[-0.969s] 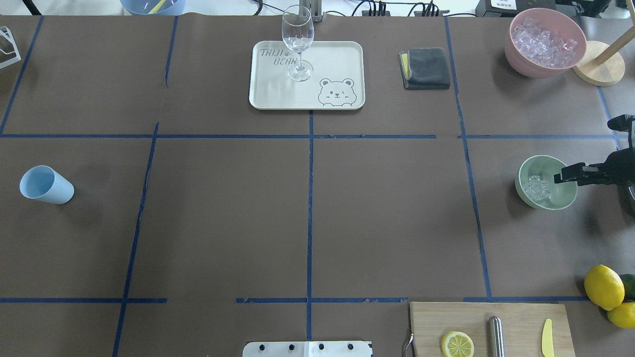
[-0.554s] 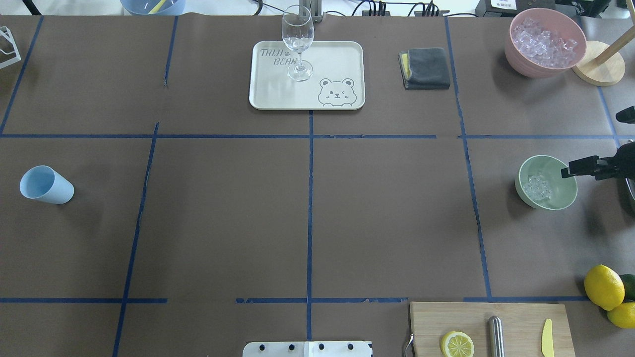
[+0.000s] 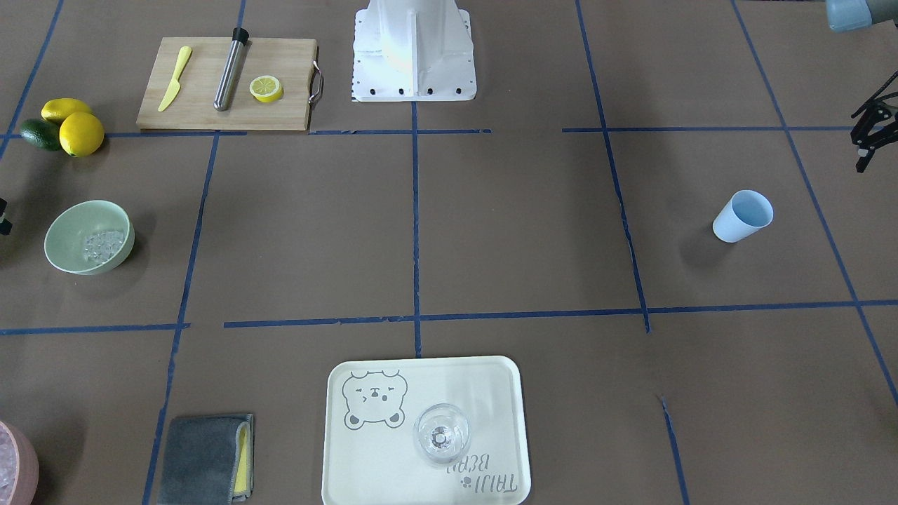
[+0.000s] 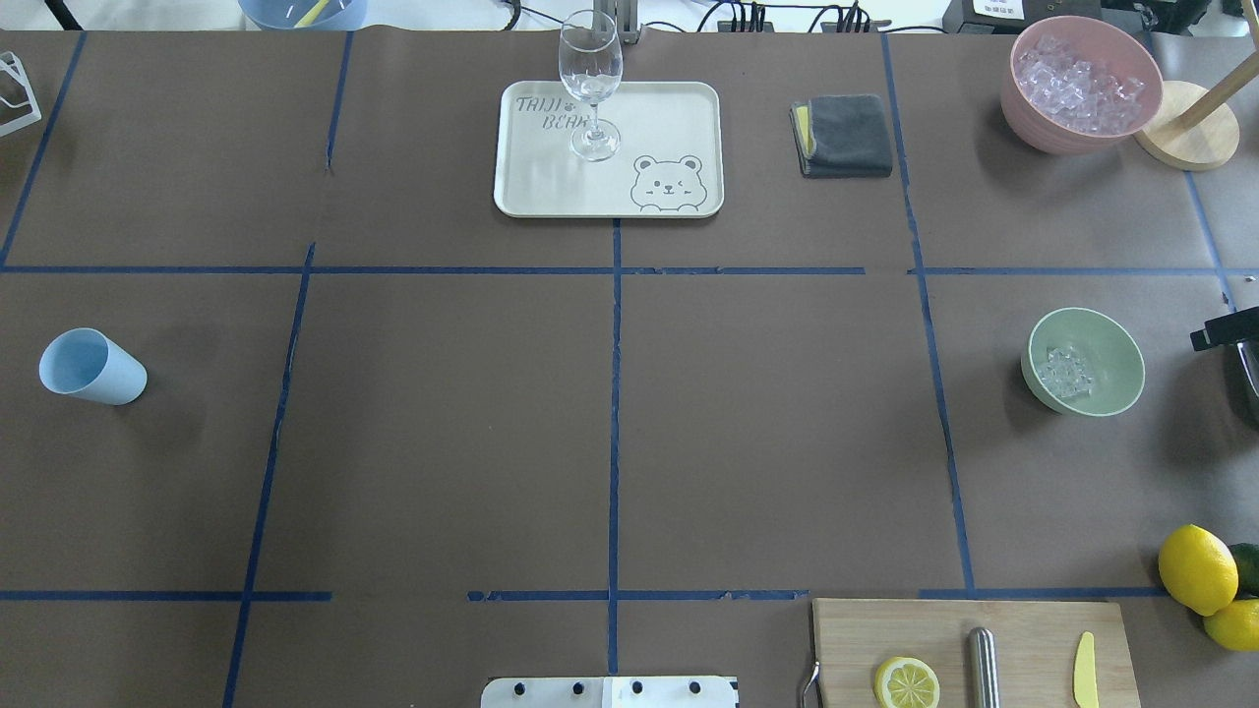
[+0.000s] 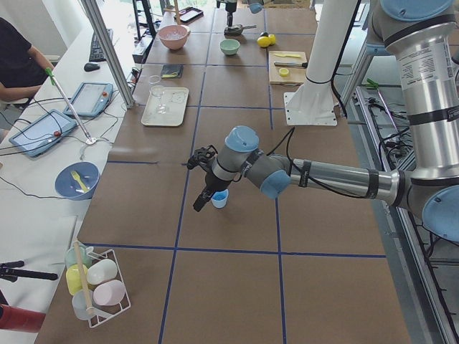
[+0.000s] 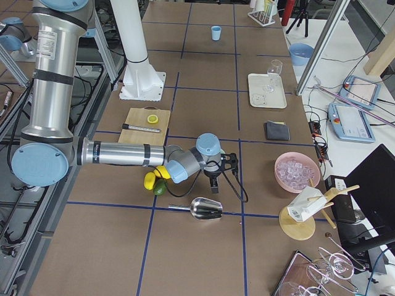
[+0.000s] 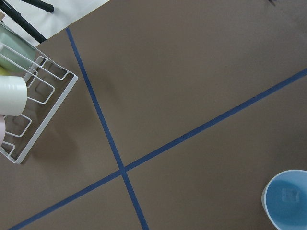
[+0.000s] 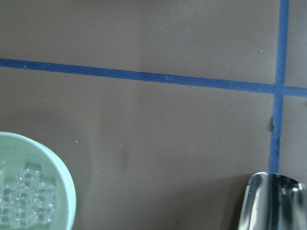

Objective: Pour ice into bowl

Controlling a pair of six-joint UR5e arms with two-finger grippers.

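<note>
The pale mint-green bowl (image 4: 1109, 346) stands on the table's right side and holds a small cluster of clear ice (image 4: 1062, 374). Both also show in the front-facing view, the bowl (image 3: 70, 235) with the ice (image 3: 102, 245) inside, and at the lower left of the right wrist view (image 8: 57, 177). My right gripper (image 4: 1225, 334) is open and empty, just right of the bowl at the view's edge. My left gripper (image 3: 870, 133) is open and empty, apart from the light blue cup (image 3: 742, 216), which stands upright.
A metal scoop (image 6: 205, 208) lies on the table beside my right gripper. A pink container of whitish ice (image 4: 1080, 84), a grey cloth (image 4: 844, 135), a tray (image 4: 679, 108) with a wine glass (image 4: 590, 84), a cutting board (image 4: 1023, 629) and lemons (image 4: 1196, 568) stand around.
My right gripper has drawn back to the right, from over the bowl's rim to the edge of the overhead view. The bowl, the ice and the cup have not moved.
</note>
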